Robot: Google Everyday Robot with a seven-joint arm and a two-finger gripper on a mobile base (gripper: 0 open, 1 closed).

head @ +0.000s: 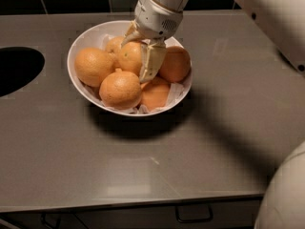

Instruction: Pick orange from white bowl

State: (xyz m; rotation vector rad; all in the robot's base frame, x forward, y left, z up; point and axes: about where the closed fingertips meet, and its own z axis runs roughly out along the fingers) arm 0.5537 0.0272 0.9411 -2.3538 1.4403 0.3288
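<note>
The white bowl [90, 33] stands on the grey counter at upper centre, lined with crinkled paper and holding several oranges. My gripper [135, 61] reaches down into it from above. One finger is at the upper left of the middle orange [127, 56], and the longer finger [149, 61] runs down its right side, between it and the right-hand orange [175, 63]. The fingers are open around that middle orange, which sits in the bowl among the others. More oranges lie at the left [93, 66] and front [120, 88].
A dark round opening [16, 70] is cut into the counter at the far left. My white arm [271, 18] crosses the upper right, and a white rounded shell [286, 194] fills the bottom right corner. A drawer handle [193, 217] shows below the counter edge.
</note>
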